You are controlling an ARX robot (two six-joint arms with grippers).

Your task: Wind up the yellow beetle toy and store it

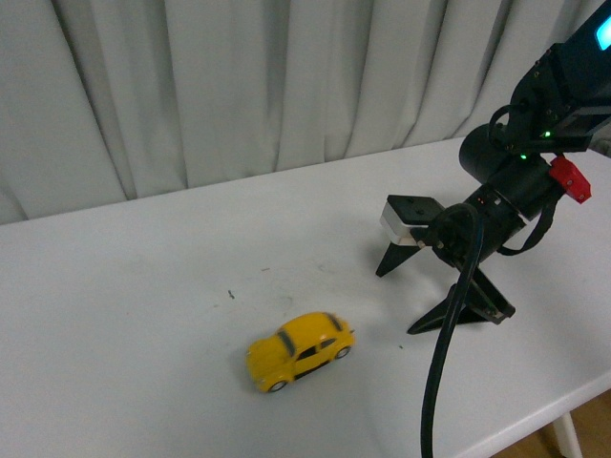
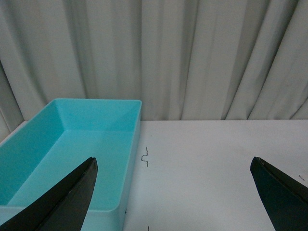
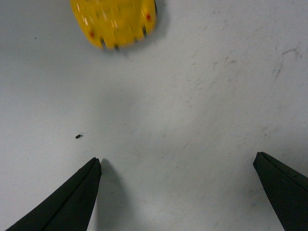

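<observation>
One yellow beetle toy [image 1: 299, 350] stands on the white surface [image 1: 143, 286], at about 8 o'clock from the right pincer [image 1: 395, 303] and apart from it. That pincer's jaws are spread wide, holding nothing. Only the left wrist view shows the one teal box [image 2: 29, 144] and the left pincer [image 2: 173, 159], likewise wide. The right wrist view shows the toy blurred.

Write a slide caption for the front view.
Right gripper, jaws open, poised beside the yellow beetle toy on the white table, grey curtain behind.
</observation>
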